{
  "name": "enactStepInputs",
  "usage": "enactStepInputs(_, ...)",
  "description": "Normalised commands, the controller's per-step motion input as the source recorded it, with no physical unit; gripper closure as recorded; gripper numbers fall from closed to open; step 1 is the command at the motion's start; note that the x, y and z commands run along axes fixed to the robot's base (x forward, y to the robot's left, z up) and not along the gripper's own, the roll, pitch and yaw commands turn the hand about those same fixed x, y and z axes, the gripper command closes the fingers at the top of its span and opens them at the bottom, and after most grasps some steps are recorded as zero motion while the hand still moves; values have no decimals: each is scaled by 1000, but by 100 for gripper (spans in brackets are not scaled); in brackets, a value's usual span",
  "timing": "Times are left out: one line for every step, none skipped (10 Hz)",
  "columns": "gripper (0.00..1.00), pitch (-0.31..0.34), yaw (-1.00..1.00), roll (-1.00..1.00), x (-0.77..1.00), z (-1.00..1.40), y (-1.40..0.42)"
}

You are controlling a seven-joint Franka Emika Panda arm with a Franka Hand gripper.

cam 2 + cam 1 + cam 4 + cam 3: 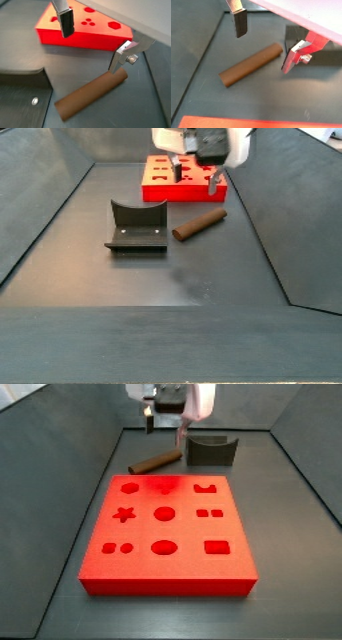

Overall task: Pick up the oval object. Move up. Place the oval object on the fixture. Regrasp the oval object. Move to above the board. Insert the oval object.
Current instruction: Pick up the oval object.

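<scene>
Dark grey floor with sloped grey walls fills every view. On it the red board [167,534] lies flat, its cut-outs facing up. Beyond the board's far edge in a side view, the brown oval object [154,459] lies on its side on the floor, apart from the board and just beside the fixture [211,450], not touching it. In a side view the fixture [138,226] stands with its notch upward, the oval object [199,225] lying at an angle beside it. The pincer [263,44] hangs above the oval object [251,64], open and holding nothing; both fingers [66,22] are clear of the oval object [90,97] in both wrist views.
</scene>
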Motion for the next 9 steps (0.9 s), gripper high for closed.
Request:
enactStepInputs(0,0,-686,0,-469,-674,0)
enactStepInputs(0,0,-426,-23,-734,-734,3)
enactStepInputs(0,17,-177,-59,-934,-754,29)
enactStepInputs(0,40,-17,-101,-883,-694,0)
enactStepInputs(0,0,0,-131,-426,-294,71)
enactStepInputs(0,-91,94,-123,-231,-49,80)
enactStepInputs(0,-120,126,-44,-331,-300,211)
enactStepInputs(0,-84,143,-13,-257,-303,231)
enactStepInputs(0,-57,123,-63,-169,-183,209)
